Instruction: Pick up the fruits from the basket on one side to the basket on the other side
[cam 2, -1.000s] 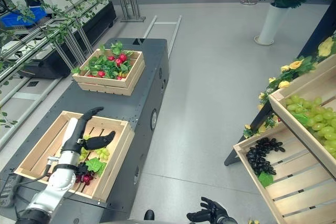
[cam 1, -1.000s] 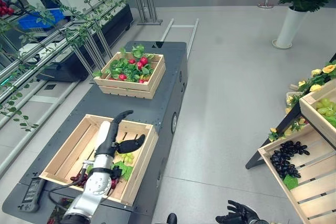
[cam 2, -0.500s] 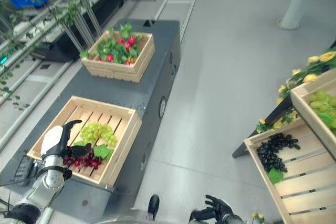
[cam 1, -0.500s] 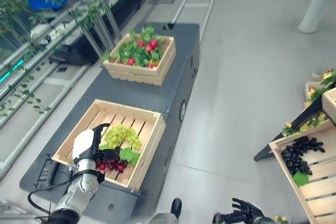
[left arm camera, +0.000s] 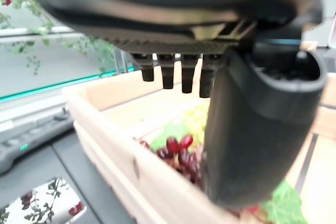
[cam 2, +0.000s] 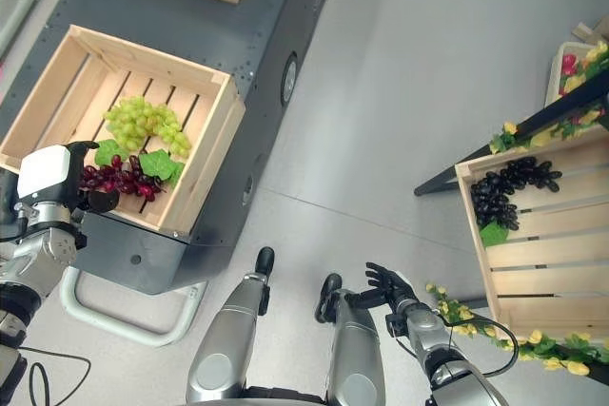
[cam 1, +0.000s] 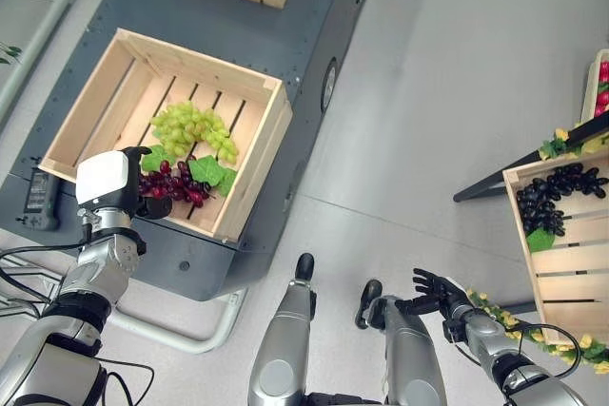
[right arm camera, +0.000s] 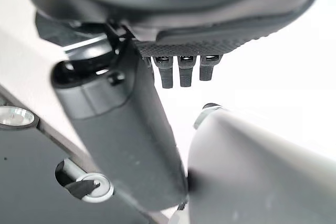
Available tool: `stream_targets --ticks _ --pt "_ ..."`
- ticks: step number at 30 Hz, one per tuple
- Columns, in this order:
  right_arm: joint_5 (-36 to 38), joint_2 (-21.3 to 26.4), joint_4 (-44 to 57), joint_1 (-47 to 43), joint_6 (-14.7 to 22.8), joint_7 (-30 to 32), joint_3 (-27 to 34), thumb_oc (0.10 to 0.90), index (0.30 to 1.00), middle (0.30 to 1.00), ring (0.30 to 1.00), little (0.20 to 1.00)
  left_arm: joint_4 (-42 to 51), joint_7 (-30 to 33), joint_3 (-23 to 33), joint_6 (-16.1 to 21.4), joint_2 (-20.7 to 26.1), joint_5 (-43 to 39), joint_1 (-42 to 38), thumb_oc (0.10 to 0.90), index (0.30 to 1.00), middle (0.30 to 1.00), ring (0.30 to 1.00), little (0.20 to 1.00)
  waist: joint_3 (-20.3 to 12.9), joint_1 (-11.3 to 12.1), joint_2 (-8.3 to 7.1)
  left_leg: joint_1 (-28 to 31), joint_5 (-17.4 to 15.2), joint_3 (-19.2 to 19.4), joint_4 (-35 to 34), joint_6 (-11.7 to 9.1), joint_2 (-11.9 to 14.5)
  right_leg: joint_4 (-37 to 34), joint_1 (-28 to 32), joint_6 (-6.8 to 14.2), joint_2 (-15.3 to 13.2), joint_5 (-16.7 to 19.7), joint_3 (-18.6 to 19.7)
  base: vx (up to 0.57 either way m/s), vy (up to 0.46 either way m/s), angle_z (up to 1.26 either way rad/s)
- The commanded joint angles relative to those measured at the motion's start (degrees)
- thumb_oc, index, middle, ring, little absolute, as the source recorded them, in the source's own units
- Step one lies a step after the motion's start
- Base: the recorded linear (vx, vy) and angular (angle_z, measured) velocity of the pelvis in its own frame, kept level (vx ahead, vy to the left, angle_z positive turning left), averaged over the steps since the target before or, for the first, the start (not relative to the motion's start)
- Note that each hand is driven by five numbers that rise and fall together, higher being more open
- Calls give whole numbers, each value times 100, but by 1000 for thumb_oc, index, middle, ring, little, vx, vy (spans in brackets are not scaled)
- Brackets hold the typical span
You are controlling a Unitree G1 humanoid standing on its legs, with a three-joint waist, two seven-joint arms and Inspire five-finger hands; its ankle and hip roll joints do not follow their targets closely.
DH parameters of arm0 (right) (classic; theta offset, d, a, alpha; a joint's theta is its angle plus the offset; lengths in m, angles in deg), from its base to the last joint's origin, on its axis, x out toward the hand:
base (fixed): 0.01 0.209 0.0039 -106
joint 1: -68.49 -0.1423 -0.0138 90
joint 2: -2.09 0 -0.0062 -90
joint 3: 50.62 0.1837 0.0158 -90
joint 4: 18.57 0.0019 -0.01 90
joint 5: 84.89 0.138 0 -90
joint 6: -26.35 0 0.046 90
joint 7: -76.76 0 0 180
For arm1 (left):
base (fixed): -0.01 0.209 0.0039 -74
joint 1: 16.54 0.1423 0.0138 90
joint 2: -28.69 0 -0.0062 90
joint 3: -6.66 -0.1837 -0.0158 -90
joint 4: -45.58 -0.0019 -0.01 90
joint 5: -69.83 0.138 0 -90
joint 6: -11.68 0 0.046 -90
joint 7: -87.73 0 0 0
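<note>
The right hand [cam 1: 440, 292] hangs low beside the robot over the bare floor, fingers spread and relaxed, holding nothing. It is idle.

The left hand [cam 1: 119, 189] is at the near edge of the wooden crate [cam 1: 249, 95] on the dark surface [cam 1: 314, 7]. Its fingers reach over the crate's near wall toward the red grape bunch [cam 1: 177, 183]. In the left wrist view the fingers hang short and fairly straight above the fruit, thumb standing apart; whether they touch the grapes cannot be told, but no closed grasp is visible.

The red grape bunch lies in the crate's near corner, with green leaves [cam 1: 206, 170] beside it. The green grape bunch [cam 1: 190, 129] lies just beyond, on the crate floor. Both remain in the crate.

Step in hand, as judged: reach and grasp of the first fruit. The next move calls for lowering the hand onto the red bunch, closing the fingers round it, then lifting it clear of the crate wall.

Further off to the right, a slanted crate [cam 1: 571, 260] holds black grapes [cam 1: 548, 197]; it is the probable destination.
</note>
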Motion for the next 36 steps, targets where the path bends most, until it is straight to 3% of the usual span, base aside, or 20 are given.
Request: stream_targets --ticks 1,4,11,24,36 --pt "279 344 257 333 70 112 -2 800 900 900 900 900 68 235 467 -250 683 92 -121 800 900 900 900 900 -277 -100 -38 -276 -161 541 674 552 -267 -74 343 -169 90 498 -20 -39 76 -3" --pt "289 422 324 298 101 50 -32 800 900 900 900 900 -15 207 437 -361 852 15 -336 800 900 900 900 900 -188 -127 -77 -550 -268 578 1001 588 -268 273 35 -191 111 431 55 -59 97 -5" --pt "379 408 422 270 128 43 -105 800 900 900 900 900 -134 9 203 -138 1103 140 -936 800 900 900 900 900 -99 -147 -196 -786 -398 598 1248 637 -239 598 -321 -186 168 375 138 -12 12 -2" --pt "341 528 360 76 145 71 -11 800 900 900 900 900 -9 -831 -316 123 1061 698 -887 800 900 900 900 900 46 -194 -185 -707 -376 641 1097 615 -201 446 -334 -124 204 479 193 -1 5 0" --pt "594 625 447 -130 126 43 -61 800 900 900 900 900 -44 -1537 -810 -395 1069 766 -1400 800 900 900 900 900 136 -218 -258 -911 -315 657 1021 644 -160 404 -573 -106 219 592 148 -24 1 0"
